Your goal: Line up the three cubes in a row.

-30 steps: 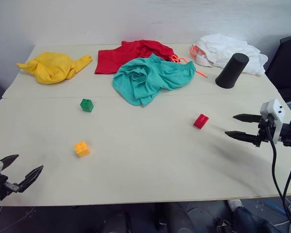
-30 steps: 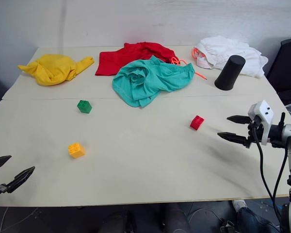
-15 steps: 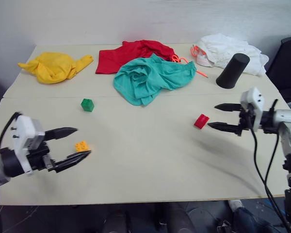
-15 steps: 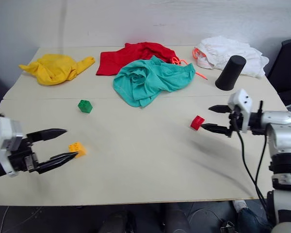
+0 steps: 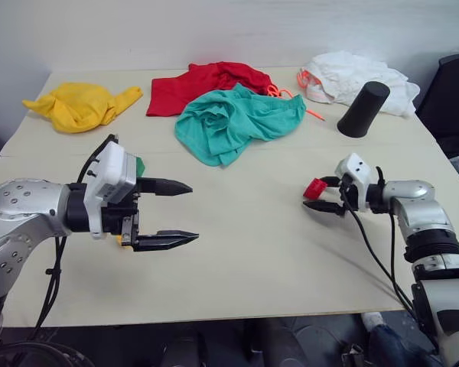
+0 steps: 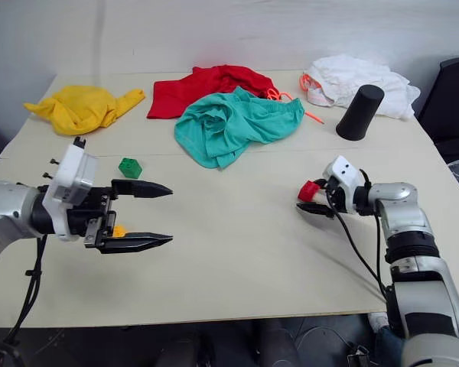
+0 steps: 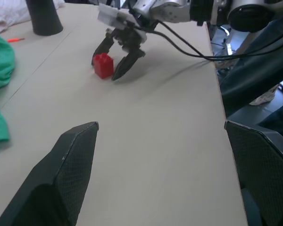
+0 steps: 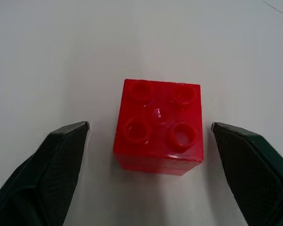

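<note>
Right claw (image 8: pixel 148 141) brackets the red brick (image 8: pixel 159 126), fingers apart on either side, not yet gripping.
Left claw (image 6: pixel 157 215) hangs wide above the tabletop (image 6: pixel 237 260) beside the yellow-orange brick (image 6: pixel 118 230); green brick (image 6: pixel 130 167) sits apart. No row yet.

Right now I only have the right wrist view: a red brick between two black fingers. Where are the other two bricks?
Observer: The green brick stands far over on the robot's left, with nothing touching it.
Operator: And the yellow one?
Observer: The yellow-orange brick lies nearer the robot than the green one, partly hidden behind the left pincer.
Operator: Is that pincer holding it?
Observer: No. It is wide open with nothing between its fingers, and it points across toward the red brick.
</note>
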Action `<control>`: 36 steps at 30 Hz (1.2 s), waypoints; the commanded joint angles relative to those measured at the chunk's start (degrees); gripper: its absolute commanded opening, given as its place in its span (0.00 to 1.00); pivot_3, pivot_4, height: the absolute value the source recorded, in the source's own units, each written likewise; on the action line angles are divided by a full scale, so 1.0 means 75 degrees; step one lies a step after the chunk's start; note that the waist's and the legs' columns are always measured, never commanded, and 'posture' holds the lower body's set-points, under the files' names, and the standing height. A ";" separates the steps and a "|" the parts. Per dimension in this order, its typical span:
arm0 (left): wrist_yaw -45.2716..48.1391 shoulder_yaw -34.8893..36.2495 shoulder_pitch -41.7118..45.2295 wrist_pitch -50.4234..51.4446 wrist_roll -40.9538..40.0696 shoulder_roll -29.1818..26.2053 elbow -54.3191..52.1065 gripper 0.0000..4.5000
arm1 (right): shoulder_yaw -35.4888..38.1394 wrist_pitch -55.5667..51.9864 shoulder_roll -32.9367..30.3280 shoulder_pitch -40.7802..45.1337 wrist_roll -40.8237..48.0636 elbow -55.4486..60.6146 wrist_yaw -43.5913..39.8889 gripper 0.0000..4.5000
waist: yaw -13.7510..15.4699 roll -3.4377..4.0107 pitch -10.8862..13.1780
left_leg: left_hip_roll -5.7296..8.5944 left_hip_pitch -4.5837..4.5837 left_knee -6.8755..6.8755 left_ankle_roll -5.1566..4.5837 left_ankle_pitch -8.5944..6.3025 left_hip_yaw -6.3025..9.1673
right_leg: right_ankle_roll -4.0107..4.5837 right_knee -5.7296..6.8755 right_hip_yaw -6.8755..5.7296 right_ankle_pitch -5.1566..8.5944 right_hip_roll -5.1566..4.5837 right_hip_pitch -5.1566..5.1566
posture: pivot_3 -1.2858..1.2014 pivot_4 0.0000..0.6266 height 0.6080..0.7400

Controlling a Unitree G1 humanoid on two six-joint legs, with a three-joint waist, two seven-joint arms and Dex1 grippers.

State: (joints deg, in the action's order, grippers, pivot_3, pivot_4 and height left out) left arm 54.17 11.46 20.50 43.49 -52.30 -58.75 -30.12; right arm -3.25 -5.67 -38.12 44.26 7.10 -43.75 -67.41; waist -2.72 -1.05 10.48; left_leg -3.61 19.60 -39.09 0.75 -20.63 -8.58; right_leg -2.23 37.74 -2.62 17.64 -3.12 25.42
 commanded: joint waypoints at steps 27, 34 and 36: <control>0.1642 -0.0874 -0.0728 -0.1940 0.2038 -0.0067 -0.0186 1.00 | -0.1115 -0.0050 -0.0120 -0.3192 0.0799 0.6296 -0.1307 0.34 | 0.0154 0.0000 0.0001 | -0.0011 -0.0002 -0.0009 0.0008 -0.0004 0.0000 | 0.0000 -0.0002 0.0014 0.0000 0.0030 -0.0001 | 0.52 0.24 1.00; 0.1650 -0.0785 -0.0754 -0.1748 0.2013 -0.0064 -0.0062 1.00 | -0.1404 0.0301 0.0004 -0.2874 0.0541 0.5478 -0.1377 0.34 | 0.0124 0.0000 0.0001 | -0.0021 -0.0010 -0.0009 0.0008 -0.0004 -0.0007 | 0.0000 -0.0001 0.0041 0.0000 0.0058 -0.0001 | 0.52 0.24 1.00; 0.1564 -0.0589 -0.0900 -0.1636 0.1979 -0.0087 0.0000 1.00 | -0.1452 -0.0021 0.0011 -0.2778 0.0726 0.5446 -0.1546 0.50 | 0.0127 0.0000 0.0001 | -0.0024 -0.0013 -0.0009 0.0010 -0.0004 -0.0009 | 0.0000 0.0001 0.0049 0.0000 0.0064 -0.0001 | 0.52 0.24 1.00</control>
State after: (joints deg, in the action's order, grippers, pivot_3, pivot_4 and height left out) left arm 66.22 4.30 14.47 30.78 -36.30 -59.17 -30.49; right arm -14.02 -4.53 -38.19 22.77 11.44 -3.20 -78.01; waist -1.77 -1.05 10.48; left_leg -3.79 19.49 -39.16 0.82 -20.66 -8.65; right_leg -2.23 37.75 -2.25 17.64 -2.64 25.41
